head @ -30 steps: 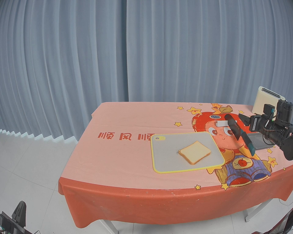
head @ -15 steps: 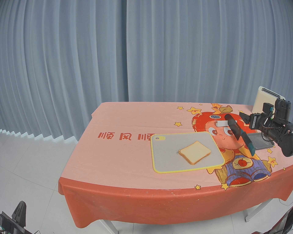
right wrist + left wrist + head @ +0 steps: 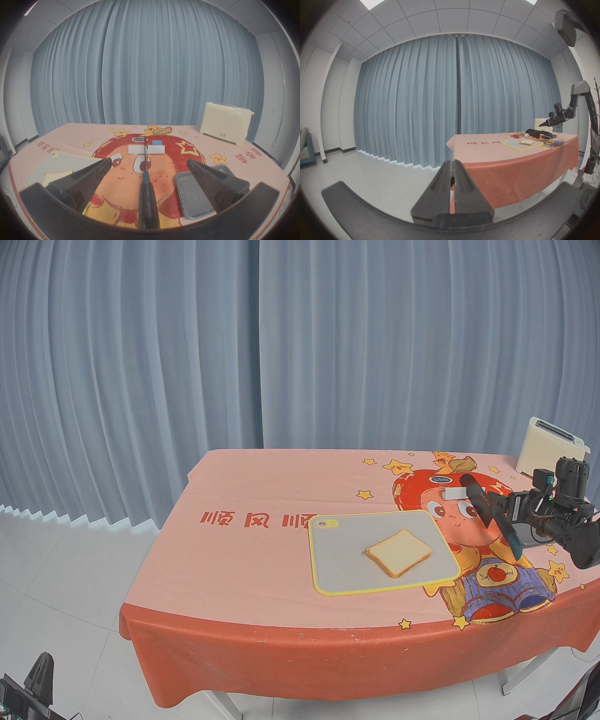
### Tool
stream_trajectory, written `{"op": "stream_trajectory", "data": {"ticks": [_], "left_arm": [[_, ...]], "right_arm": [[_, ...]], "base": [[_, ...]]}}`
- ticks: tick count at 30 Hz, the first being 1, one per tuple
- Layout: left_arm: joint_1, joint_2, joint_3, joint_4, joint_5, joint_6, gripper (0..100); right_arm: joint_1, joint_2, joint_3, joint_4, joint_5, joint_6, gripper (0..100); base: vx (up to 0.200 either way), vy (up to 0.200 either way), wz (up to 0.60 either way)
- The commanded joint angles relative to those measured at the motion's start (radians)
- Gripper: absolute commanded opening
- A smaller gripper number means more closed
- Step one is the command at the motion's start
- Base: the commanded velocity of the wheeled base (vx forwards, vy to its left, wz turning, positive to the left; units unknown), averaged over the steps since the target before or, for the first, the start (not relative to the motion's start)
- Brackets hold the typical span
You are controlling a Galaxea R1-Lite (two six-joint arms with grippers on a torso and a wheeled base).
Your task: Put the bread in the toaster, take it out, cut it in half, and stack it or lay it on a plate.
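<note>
A slice of bread (image 3: 399,552) lies flat on a yellow-rimmed cutting board (image 3: 340,565) near the tabletop's (image 3: 250,565) front edge. The right tool (image 3: 149,161), fingers apart, straddles a teal-handled knife (image 3: 147,197) beside a grey plate (image 3: 193,190). A cream toaster (image 3: 550,445) stands at the far right corner. The left tool (image 3: 453,170), fingers together, hangs low beyond the tabletop.

Orange-clothed table (image 3: 250,490) with cutting board (image 3: 350,559), knife (image 3: 484,505), tray (image 3: 193,190), toaster (image 3: 550,446)
</note>
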Motion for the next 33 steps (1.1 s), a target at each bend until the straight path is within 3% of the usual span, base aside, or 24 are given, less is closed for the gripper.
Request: {"op": "stream_trajectory", "data": {"ticks": [1, 33], "left_arm": [[0.000, -0.016, 0.018, 0.000, 0.000, 0.000, 0], [0.000, -0.016, 0.018, 0.000, 0.000, 0.000, 0]], "right_arm": [[0.000, 0.016, 0.025, -0.001, 0.001, -0.006, 100], [-0.002, 0.078, 0.068, 0.000, -0.001, -0.032, 100]], "base": [[0.000, 0.000, 0.00], [0.000, 0.000, 0.00]]}}
